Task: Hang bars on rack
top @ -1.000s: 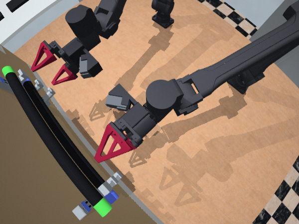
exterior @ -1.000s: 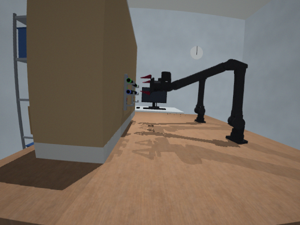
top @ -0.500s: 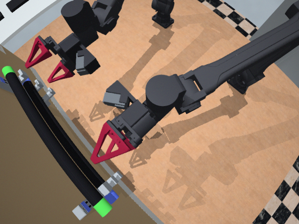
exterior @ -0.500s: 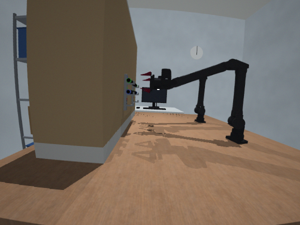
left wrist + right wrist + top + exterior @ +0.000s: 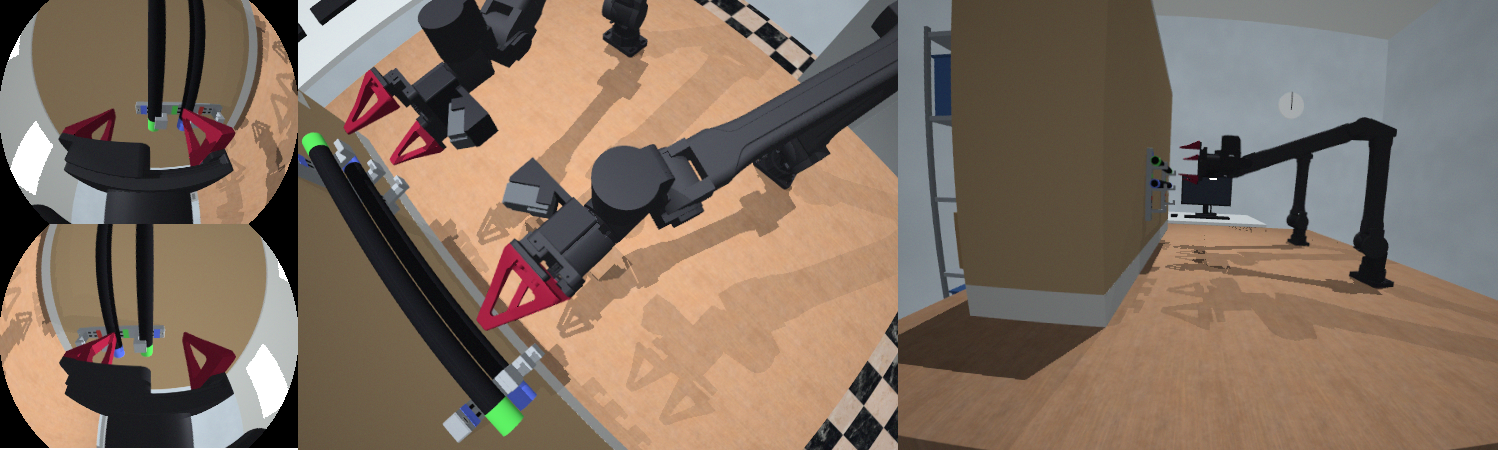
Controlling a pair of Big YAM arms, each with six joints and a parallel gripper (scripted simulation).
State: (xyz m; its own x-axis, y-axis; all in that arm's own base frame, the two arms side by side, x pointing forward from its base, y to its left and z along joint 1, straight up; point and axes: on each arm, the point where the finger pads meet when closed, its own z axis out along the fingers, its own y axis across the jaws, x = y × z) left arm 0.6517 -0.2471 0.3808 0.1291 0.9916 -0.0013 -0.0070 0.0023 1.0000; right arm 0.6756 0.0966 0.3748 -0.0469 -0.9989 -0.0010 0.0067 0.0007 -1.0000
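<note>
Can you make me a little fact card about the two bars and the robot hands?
green-ended bar: top pair, blue labels
blue-ended bar: middle pair, green labels
left end effector: open, holding nothing
right end effector: open, holding nothing
colors matched: neither bar

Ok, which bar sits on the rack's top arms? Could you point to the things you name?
The green-ended bar [image 5: 400, 270] [image 5: 1156, 161] [image 5: 156, 60] [image 5: 145, 284]; the blue-ended bar [image 5: 425, 280] [image 5: 1155, 183] [image 5: 196, 50] [image 5: 104, 274] lies on the pair below.
</note>
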